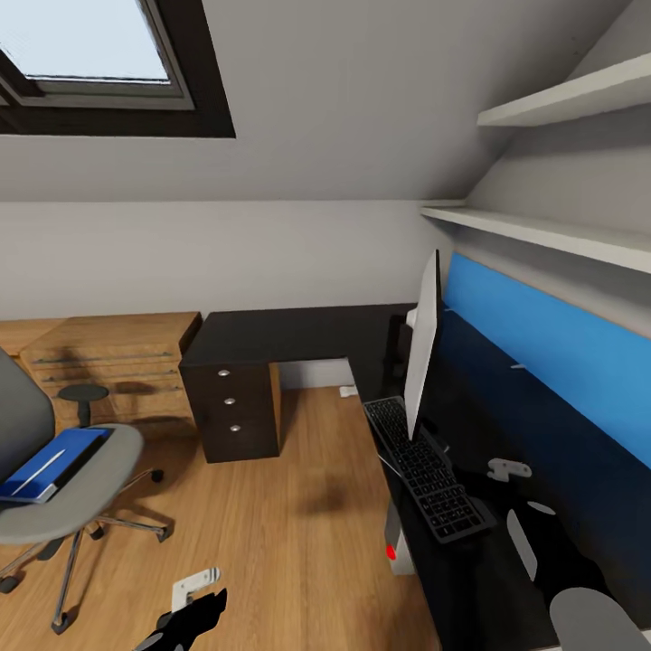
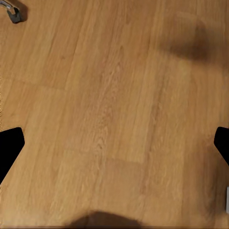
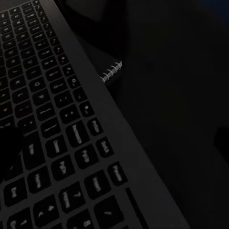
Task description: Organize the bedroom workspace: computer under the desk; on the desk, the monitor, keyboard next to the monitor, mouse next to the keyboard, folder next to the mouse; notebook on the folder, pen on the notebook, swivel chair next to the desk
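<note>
The grey swivel chair (image 1: 77, 488) stands at the left on the wood floor, with the blue folder (image 1: 54, 463) lying on its seat. On the black desk (image 1: 289, 334) the monitor (image 1: 421, 348) shows edge-on, and the black keyboard (image 1: 429, 470) lies at its foot. The computer (image 1: 395, 547), with its red light, sits under the desk. The notebook's spiral edge (image 3: 111, 72) lies beside the keyboard (image 3: 52, 124). My left gripper (image 2: 114, 148) hangs open over bare floor, low in the head view (image 1: 193, 617). My right gripper (image 3: 114, 143) is open above the keyboard. The mouse is out of view.
A light-wood cabinet (image 1: 113, 357) stands against the far wall left of the desk's drawers (image 1: 231, 402). White shelves (image 1: 551, 235) and a blue panel (image 1: 551, 348) run above the desk's right wing. A chair castor (image 2: 14, 13) lies near my left gripper. Open floor lies between chair and desk.
</note>
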Tool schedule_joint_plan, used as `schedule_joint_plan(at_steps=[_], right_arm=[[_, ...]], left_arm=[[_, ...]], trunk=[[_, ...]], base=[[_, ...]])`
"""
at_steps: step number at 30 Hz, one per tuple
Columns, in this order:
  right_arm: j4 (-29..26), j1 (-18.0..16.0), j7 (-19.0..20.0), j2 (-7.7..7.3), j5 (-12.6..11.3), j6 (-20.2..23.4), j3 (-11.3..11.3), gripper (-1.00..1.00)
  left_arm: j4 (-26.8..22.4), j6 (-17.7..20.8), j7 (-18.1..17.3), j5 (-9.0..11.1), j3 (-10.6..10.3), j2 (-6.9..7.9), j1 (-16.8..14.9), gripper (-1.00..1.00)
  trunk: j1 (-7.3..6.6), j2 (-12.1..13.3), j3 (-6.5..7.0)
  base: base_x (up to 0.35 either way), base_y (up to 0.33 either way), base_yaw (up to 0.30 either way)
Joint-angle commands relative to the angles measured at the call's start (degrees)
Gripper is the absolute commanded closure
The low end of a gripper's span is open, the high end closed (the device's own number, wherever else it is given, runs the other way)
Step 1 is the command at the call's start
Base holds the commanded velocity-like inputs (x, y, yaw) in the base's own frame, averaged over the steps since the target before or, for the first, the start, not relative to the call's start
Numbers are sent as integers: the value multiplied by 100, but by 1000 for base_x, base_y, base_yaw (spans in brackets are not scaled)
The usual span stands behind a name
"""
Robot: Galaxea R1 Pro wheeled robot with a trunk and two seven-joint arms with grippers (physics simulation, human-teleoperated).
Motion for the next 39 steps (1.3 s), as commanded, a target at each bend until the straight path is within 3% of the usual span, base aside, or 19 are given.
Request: schedule_joint_plan(at_steps=[1,21,27,39], right_arm=[[-9,-4,38,2,-21,35,-26,-100],[-5,-4,60,-44,-108,33,-70,-100],[46,-4,68,-108,-110,32,-193,-100],[99,-4,275,-139,-126,-10,-233,-100]], left_arm=[[31,9,10,60,6,4,-2,-100],[331,-4,23,62,17,103,-2,-100],[339,-6,24,62,19,104,-2,-100],[344,-5,15,62,20,108,-2,-100]], trunk=[[23,-47,-25],[462,-849,-384],[462,-849,-384],[462,-849,-384]], base=[[0,0,0],[0,0,0],[0,0,0],[0,0,0]])
